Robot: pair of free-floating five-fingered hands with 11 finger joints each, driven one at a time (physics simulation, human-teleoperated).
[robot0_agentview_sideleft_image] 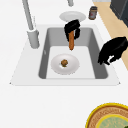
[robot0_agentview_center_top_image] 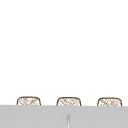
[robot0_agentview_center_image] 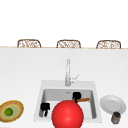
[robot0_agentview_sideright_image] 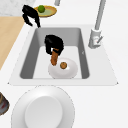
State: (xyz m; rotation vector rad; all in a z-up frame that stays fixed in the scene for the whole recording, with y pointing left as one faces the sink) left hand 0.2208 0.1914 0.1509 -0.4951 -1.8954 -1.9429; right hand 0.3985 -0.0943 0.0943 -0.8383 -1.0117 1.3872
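While the right hand (robot0_agentview_sideleft_image: 72, 29) grips a brown sausage-like stick (robot0_agentview_sideleft_image: 71, 42) above the white plate (robot0_agentview_sideleft_image: 65, 64) in the sink (robot0_agentview_sideleft_image: 29, 72), the left hand (robot0_agentview_sideleft_image: 112, 51) hangs curled and empty; lowering it squarely looks next.

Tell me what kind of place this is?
Most likely a kitchen island: a sink with a tall faucet set in a white counter, plates beside and inside it, chair backs behind. The right hand holds a brown stick-like item over the basin.

Front view faces sink (robot0_agentview_center_image: 40, 100); 2 side views look close along it; upper view above.
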